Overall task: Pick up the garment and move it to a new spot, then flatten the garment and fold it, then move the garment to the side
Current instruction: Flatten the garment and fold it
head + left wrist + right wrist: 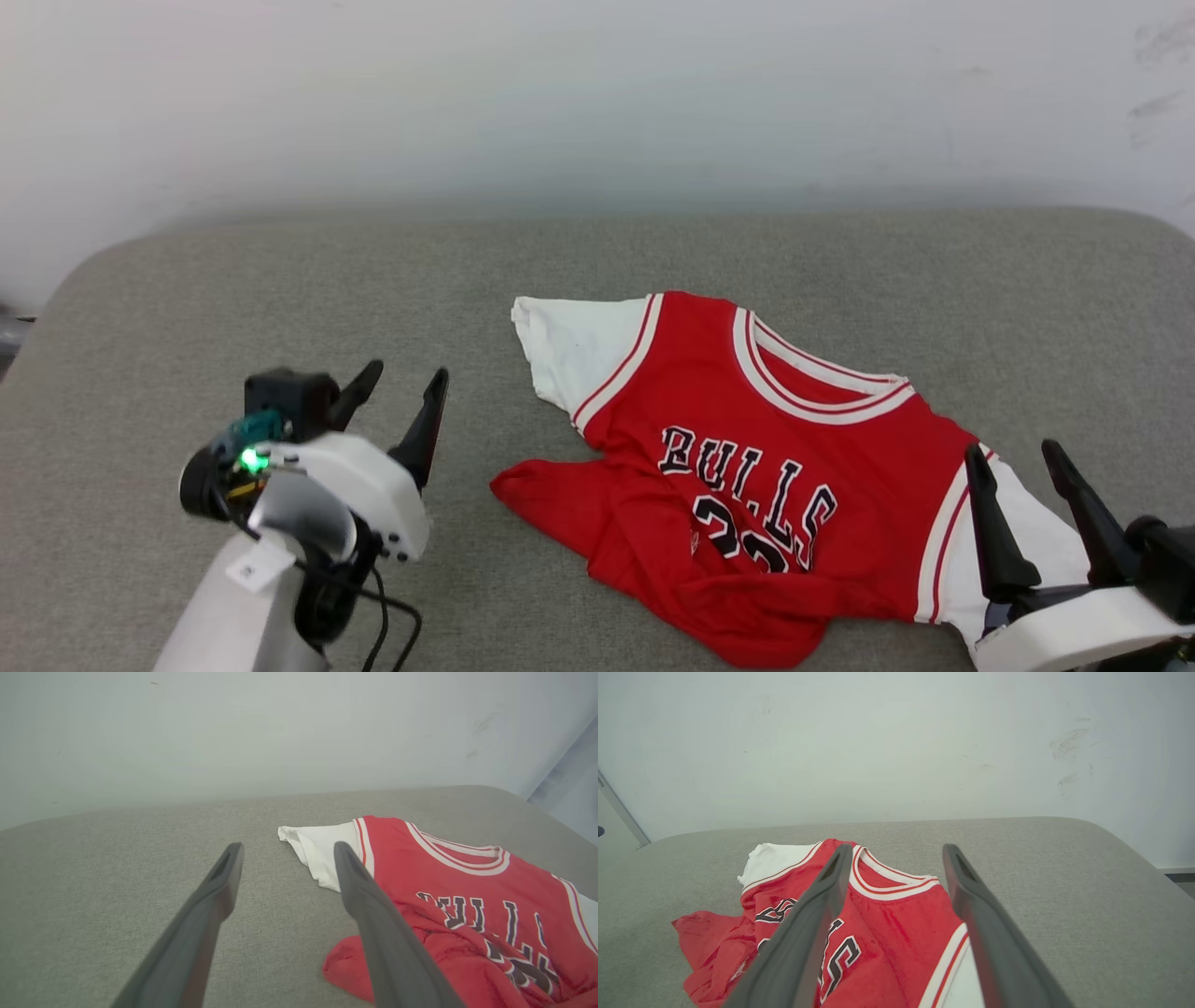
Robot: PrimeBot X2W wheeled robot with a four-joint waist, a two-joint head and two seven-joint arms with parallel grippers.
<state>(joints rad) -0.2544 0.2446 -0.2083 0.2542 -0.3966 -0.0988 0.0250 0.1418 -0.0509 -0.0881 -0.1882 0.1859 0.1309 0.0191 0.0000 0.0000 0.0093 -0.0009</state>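
Presently the garment is lying chest-up on the grey fabric-topped desk, right of centre in the head view, with its collar pointing toward the pale wall. Its upper part is lying fairly flat, while the red lower part is bunching in folds toward the robot and covering part of the number under "BULLS".

The left claw is standing wide and holding nothing, over bare desk just beside the outspread white sleeve. A dark cable is looping below its wrist, where a green light is glowing.

The right claw is also gaping wide and empty, its fingers crossing the other white sleeve. They are not touching the cloth.

Grey scuff marks are showing on the wall.
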